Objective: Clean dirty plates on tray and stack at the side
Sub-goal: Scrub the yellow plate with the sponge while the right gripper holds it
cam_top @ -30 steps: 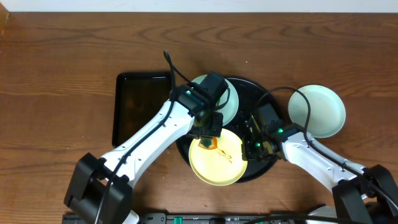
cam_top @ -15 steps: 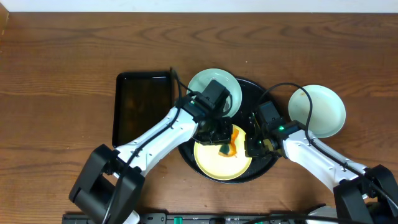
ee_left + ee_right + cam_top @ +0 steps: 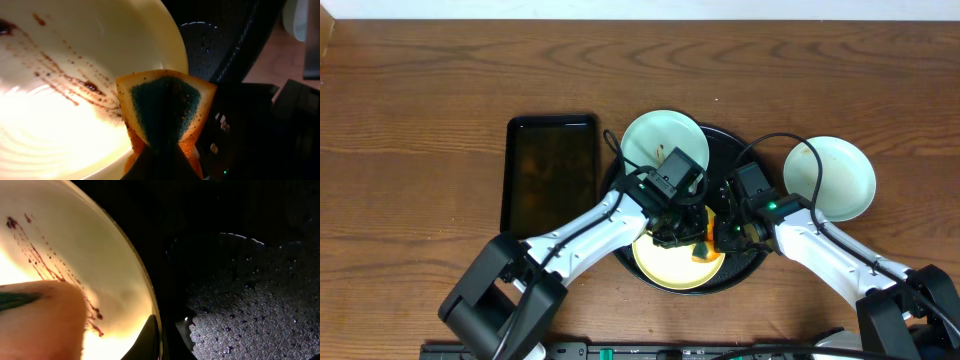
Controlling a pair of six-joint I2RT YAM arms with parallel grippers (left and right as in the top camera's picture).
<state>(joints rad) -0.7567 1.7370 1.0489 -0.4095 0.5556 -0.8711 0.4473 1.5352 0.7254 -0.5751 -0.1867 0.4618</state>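
Cleaning at the tray: my left gripper (image 3: 686,230) is clamped on a folded orange sponge (image 3: 165,107), blue-green scouring face outward, at the right rim of the pale yellow plate (image 3: 60,100). Brown smears streak the plate's bowl. The plate lies in the near half of the round black tray (image 3: 715,147).

My right gripper (image 3: 728,236) sits at the same plate's right edge. One dark finger (image 3: 148,339) shows just inside the rim. The other is lost against the black tray, so I cannot tell whether the jaws grip the plate.

A mint-blue plate (image 3: 655,140) with a small dark mark rests on the tray's far-left rim. A second mint-blue plate (image 3: 835,180) lies on the wood tabletop (image 3: 420,100), just right of the tray. A rectangular black tray (image 3: 552,172) lies to the left.
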